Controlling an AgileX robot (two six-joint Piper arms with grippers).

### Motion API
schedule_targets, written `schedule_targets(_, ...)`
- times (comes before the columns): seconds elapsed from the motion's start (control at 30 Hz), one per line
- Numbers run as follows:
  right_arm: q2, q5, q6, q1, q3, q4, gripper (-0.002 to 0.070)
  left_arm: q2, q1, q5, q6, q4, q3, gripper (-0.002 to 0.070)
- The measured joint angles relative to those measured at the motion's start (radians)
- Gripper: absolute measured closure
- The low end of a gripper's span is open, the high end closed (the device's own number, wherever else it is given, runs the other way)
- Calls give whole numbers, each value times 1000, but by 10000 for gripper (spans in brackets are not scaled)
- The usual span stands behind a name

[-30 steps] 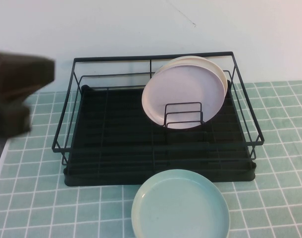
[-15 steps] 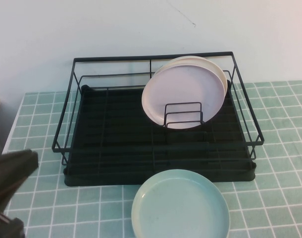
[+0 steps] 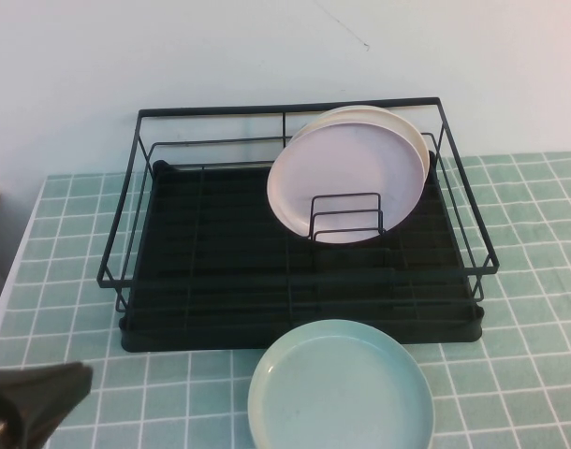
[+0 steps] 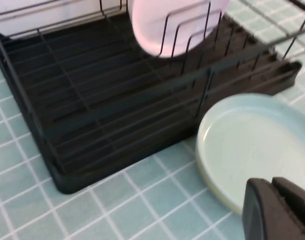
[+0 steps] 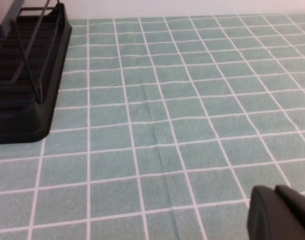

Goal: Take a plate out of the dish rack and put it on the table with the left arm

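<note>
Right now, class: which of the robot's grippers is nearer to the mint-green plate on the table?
Left. The left gripper hovers just beside the plate, shut and empty. The right gripper hangs over bare table, off past the dish rack's right end.

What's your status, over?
Left gripper shut, empty, beside plate. Right gripper shut, parked over table. Plate flat on tiles before dish rack. Nothing obstructing.

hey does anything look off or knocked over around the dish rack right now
Nothing stands out. The mint-green plate lies flat on the table, just in front of the dish rack; two pale plates lean in its holder. The left gripper hovers by the plate, the right gripper over bare tiles.
</note>
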State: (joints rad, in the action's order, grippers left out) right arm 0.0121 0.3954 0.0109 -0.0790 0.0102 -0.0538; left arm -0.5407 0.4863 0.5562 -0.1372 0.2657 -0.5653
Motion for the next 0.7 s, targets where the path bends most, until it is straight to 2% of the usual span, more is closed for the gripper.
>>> schedule_targets(0.17,0,0,0,0,0,0,678,131,-3,-20,10,-104,89,677)
schedule_targets(0.3,0,0,0,0,0,0,678,231,-51,-109,158,-242,205,677)
schedule_targets(0.47,0,0,0,0,0,0,678,374,-164,-220,264,-300,366,677)
schedule_targets(0.7,0,0,0,0,0,0,678,542,-346,-272,306,-248,553,677)
